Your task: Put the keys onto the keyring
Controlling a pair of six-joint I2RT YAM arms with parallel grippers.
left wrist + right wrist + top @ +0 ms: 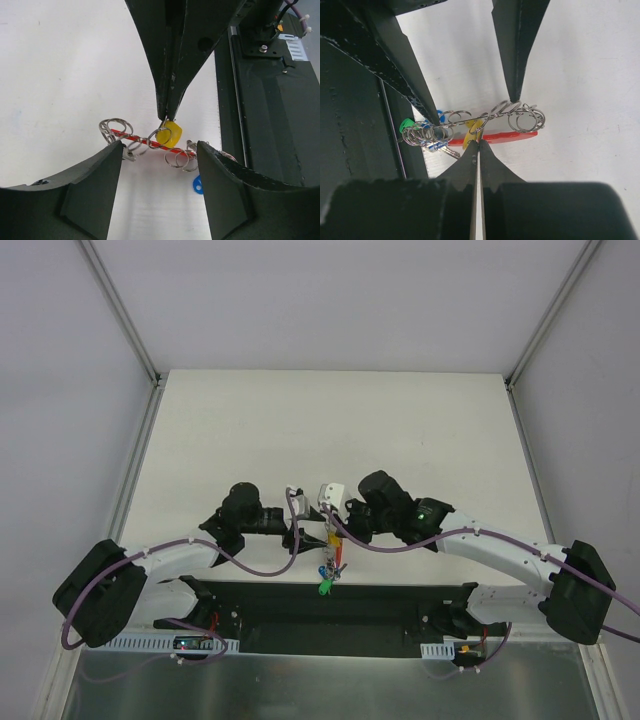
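Keyring [512,136] is held up above the white table [250,420], close to the near edge and just beyond the black base plate [270,125], right where my two arms meet. My left gripper [160,146] is released. Its fingers stand apart, one at each end of the red band [141,140], straddling it without clamping anything. My right gripper [479,144] is clenched, its tips pinching the cap of the yellow key [170,135] at the middle of the band.

I judge this to be the threading step: the yellow key is held against the rings while the left side has nothing in its hold. Next I would want the left fingers to steady a ring or the band so the right can work the key's hole along the wire. That calls for small, slow motion, since the rings are thin and tangled.

The band's long axis runs near-to-far above the table, crosswise between my left fingers. Its near end, toward the base plate, carries the keys [322,572], with the green key [406,125] and blue key [197,184] showing. Its far end carries a bunch of small rings [115,127]. Whether the yellow key is already on a ring I cannot tell from these views.
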